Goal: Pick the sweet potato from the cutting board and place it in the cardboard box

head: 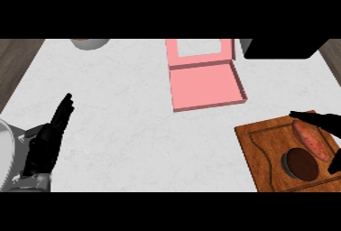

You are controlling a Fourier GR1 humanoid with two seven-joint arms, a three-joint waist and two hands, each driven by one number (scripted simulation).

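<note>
White counter (133,135) holds a cutting board (266,153) near right. The right hand (320,121) reaches for the sweet potato (311,140) there, its fingers still open, ready to lift it to the pink box (203,88). The left hand (47,140) rests open.

The white, faintly veined counter top (133,113) looks smooth and matt. At four o'clock the brown rectangular wooden cutting board (263,153) shows streaked grain. At twelve o'clock the pink open cardboard box (203,88) looks plain matt.
</note>
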